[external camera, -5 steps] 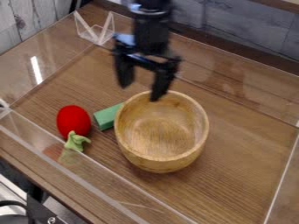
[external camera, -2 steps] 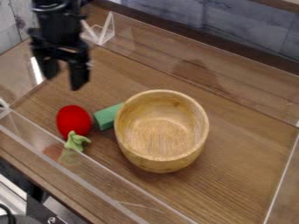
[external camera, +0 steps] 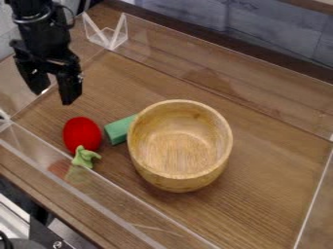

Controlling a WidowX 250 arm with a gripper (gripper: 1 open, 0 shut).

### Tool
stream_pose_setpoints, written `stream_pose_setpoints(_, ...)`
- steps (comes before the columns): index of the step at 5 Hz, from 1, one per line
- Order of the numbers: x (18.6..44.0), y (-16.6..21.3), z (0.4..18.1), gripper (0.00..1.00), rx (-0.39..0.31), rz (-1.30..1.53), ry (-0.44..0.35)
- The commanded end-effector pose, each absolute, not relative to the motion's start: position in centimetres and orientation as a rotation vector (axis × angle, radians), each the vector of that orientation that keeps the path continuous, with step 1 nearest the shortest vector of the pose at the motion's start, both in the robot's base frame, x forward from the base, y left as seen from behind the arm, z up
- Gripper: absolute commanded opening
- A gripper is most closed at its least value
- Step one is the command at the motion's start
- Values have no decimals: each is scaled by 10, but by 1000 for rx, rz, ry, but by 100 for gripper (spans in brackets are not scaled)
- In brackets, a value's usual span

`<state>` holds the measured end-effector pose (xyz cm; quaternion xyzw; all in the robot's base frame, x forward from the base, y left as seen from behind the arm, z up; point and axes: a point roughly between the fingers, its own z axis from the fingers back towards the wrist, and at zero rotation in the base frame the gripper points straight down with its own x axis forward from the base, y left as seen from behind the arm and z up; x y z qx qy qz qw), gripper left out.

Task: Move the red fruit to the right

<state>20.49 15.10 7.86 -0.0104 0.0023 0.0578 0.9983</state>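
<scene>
Hanging wide open and empty, the tool (external camera: 47,84) sits above the red fruit (external camera: 82,132); no writing shows.

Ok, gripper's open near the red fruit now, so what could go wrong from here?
The gripper hangs open above and left of the red fruit, not yet over it; an off-centre descent could nudge the round fruit away.

The green block lies right beside the fruit, and a finger may catch it.

The wooden bowl stands to the fruit's right, so a low carry rightward could strike its rim.
</scene>
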Motion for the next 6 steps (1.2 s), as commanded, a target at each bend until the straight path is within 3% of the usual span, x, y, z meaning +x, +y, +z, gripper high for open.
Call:
stream_pose_setpoints(1,205,153,82,100,-3,182,-21)
stream_pose_setpoints(3,195,148,60,100,-13,85,1)
stream_pose_setpoints(5,203,163,32,100,-28,-65,5)
stream_pose_setpoints(6,196,156,27,100,-39,-39,2)
